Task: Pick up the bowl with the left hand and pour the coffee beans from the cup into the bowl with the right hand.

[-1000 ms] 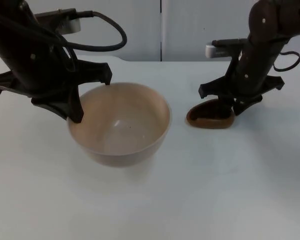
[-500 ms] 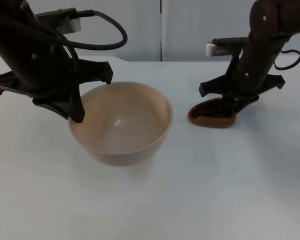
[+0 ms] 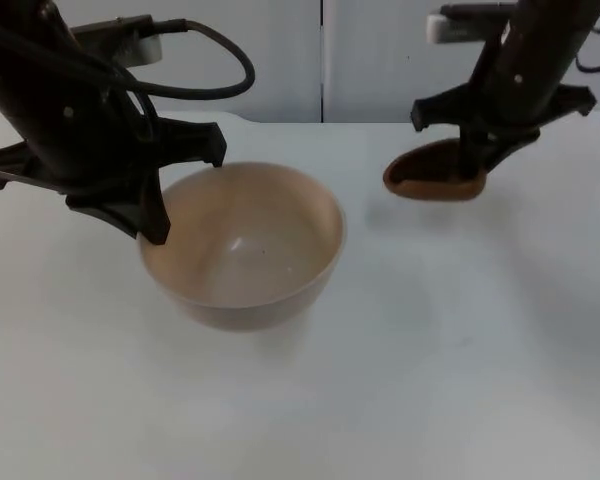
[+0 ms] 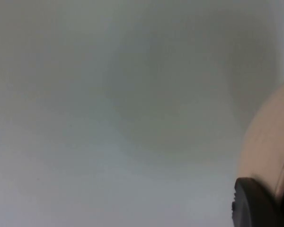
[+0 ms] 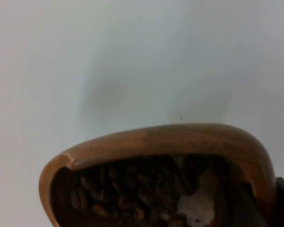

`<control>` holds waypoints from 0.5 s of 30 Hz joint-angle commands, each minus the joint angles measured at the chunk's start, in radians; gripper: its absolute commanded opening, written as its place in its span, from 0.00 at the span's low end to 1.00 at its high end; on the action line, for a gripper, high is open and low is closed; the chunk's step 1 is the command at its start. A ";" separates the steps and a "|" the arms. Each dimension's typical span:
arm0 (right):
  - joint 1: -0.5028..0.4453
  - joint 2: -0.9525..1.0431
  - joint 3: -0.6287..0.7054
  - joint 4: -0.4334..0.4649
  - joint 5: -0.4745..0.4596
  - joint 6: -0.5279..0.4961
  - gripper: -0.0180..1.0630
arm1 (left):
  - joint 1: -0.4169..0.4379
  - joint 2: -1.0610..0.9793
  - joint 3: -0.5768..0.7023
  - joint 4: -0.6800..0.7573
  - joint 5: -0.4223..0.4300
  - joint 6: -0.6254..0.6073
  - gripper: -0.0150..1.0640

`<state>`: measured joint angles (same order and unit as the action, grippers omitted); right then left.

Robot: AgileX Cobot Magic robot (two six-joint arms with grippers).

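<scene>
From my end the right pincer (image 3: 477, 160) is pinching the wooden cup (image 3: 432, 177) by its rim, at about 3 o'clock on the cup, and the cup hangs clear of the surface (image 3: 400, 380) with its shadow just under it. My wrist cam shows the coffee beans (image 5: 132, 191) heaped inside the cup (image 5: 156, 142), close below the lip, so I reckon any tilt sends them sliding out fast. The cup looks light and stiff, smooth wood, a bit slippery at a rim-only hold. I'd keep the squeeze firm and tip slowly.

The left pincer (image 3: 152, 215) is clamped on the bowl (image 3: 242, 248) at its rim, around 9 o'clock, one fingertip inside and one outside as far as I can tell. In the left wrist cam I see one dark fingertip (image 4: 260, 203) against the pale bowl wall (image 4: 270, 146). The bowl sits at roughly 8 o'clock from the cup, well apart from it. It's empty inside. It looks like glazed ceramic or hard plastic: rigid, slick, probably the heavier item, and a one-sided rim grip will want to droop. I can't tell if it's off the surface.
</scene>
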<state>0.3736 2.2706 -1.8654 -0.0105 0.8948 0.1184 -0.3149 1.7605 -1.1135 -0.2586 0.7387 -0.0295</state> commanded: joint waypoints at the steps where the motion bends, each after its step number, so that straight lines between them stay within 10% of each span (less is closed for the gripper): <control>1: -0.001 -0.034 -0.004 -0.005 0.029 -0.018 0.02 | 0.002 -0.016 0.002 -0.014 -0.012 -0.001 0.01; 15: -0.001 -0.248 -0.004 -0.007 0.259 -0.105 0.02 | 0.002 -0.016 0.002 -0.014 -0.012 -0.001 0.01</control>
<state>0.3736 2.0522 -1.8654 -0.0144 1.1227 0.0308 -0.3149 1.7605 -1.1135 -0.2586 0.7368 -0.0295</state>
